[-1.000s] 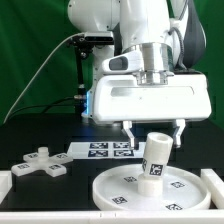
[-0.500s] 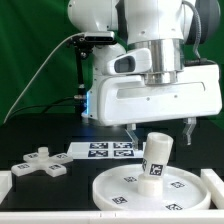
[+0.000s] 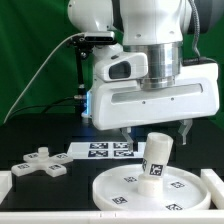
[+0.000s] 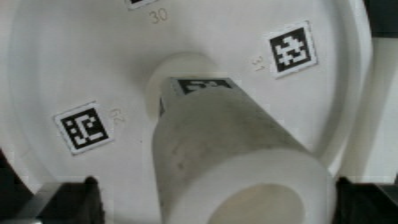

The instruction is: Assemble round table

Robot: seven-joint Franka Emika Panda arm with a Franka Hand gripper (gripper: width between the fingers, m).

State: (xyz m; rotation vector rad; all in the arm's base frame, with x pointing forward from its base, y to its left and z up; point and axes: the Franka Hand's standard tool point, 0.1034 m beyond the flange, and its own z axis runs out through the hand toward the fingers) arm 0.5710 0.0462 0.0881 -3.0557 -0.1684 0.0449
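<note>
Centrally, you see the leg (image 3: 155,158) standing on the disc (image 3: 105,188), its base near the disc's middle and its top leaning slightly toward the exterior view's right. The pincer (image 3: 156,131) hangs just above the leg with its jaws spread wide and the leg's top between them. One of its fingers (image 3: 125,133) stands to each side of the leg's top, and neither touches it.

The disc lies flat on the black desk (image 3: 40,140) at the front, and its face carries several square tags. The foot (image 3: 40,163) lies flat on the desk toward the exterior view's left, well apart from the disc. The marker board (image 3: 100,150) lies just behind the disc, between the foot and the leg as you scan across.

From the wrist view you look down along the leg (image 4: 222,140) onto the disc (image 4: 71,50). The leg meets the disc at its centre, and tagged squares flank it on the disc's face. The dark fingertips (image 4: 80,198) show at either side of the leg's near end, clear of its surface. The pincer (image 4: 222,200) is thus centred over the leg, jaws apart.
</note>
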